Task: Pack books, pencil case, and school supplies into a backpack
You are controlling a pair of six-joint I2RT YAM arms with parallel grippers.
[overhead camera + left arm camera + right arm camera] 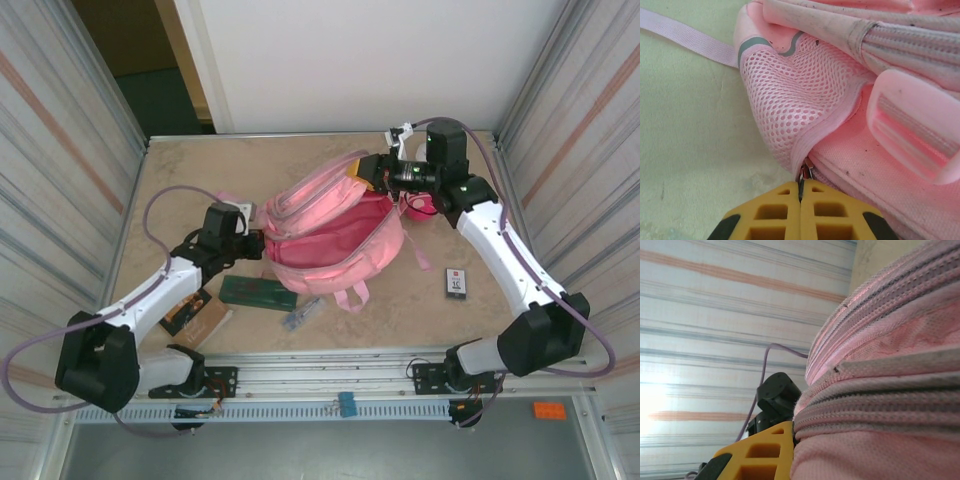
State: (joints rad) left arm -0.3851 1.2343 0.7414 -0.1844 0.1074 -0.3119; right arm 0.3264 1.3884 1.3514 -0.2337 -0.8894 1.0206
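On my screen the backpack [335, 235] is pink, its open inside a deeper rose, with greyish-white piping. Its mesh pocket [790, 95] is pink with a grey-green trim line, and the strap [685, 37] is a pale lilac-pink. The pencil case [258, 292] is dark green with a faint pattern, the book [205, 322] brown and tan, the pen [301, 316] clear with a bluish tint. I see a black card [457, 282] with a white label on the beige, marbled table [180, 170]. The left gripper [801, 192] and right gripper [372, 175] have yellow fingers with black behind. The arms [500, 240] are white and black, the cable [165, 200] purple, and the walls [60, 120] grey-striped with orange bands.
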